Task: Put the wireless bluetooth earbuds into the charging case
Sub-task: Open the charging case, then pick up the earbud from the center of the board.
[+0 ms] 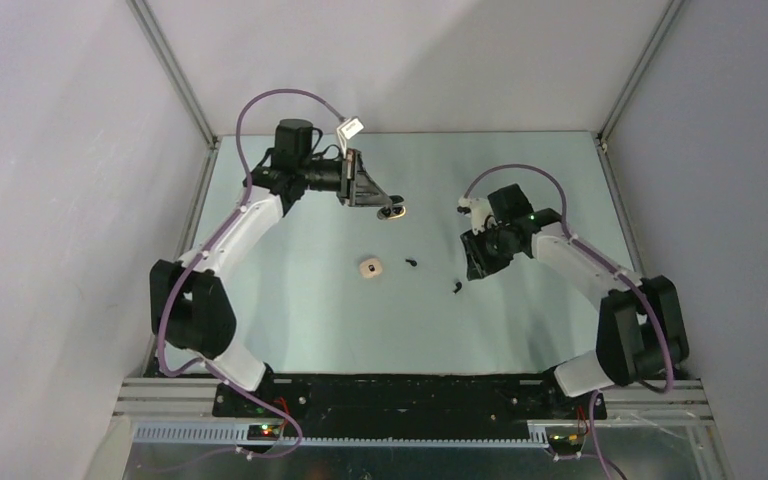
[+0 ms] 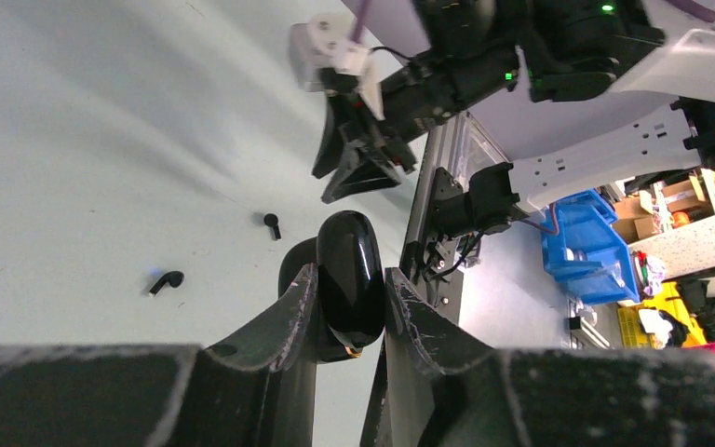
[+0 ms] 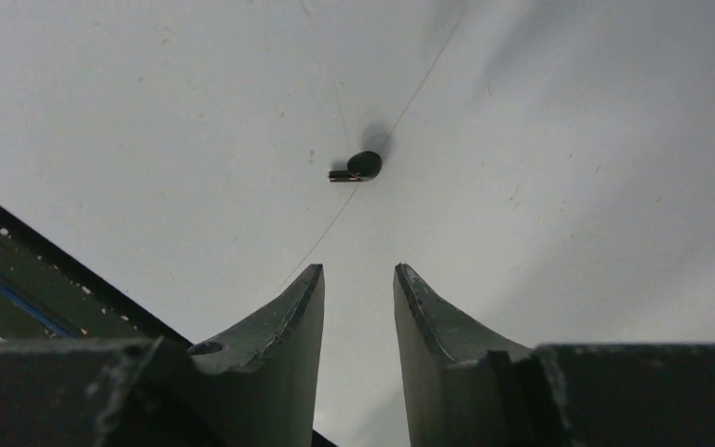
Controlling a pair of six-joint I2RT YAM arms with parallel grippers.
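Wrist footage from your left arm shows what the overhead camera blurs: your left gripper (image 2: 349, 273) is clamped on a glossy black oval charging case (image 2: 350, 244), held edge-on between the fingers, with two tiny black stemmed earbuds (image 2: 272, 223) lying loose on the pale table (image 2: 74, 140) beyond it. Only the overhead view catches a small beige rounded case (image 1: 370, 268) resting left of one earbud (image 1: 412, 262), while the other earbud (image 1: 457, 288) sits just beside your right gripper (image 1: 473, 268). Your right wrist camera shows that gripper's jaws parted with nothing between them, and one bud on the table ahead of the tips.
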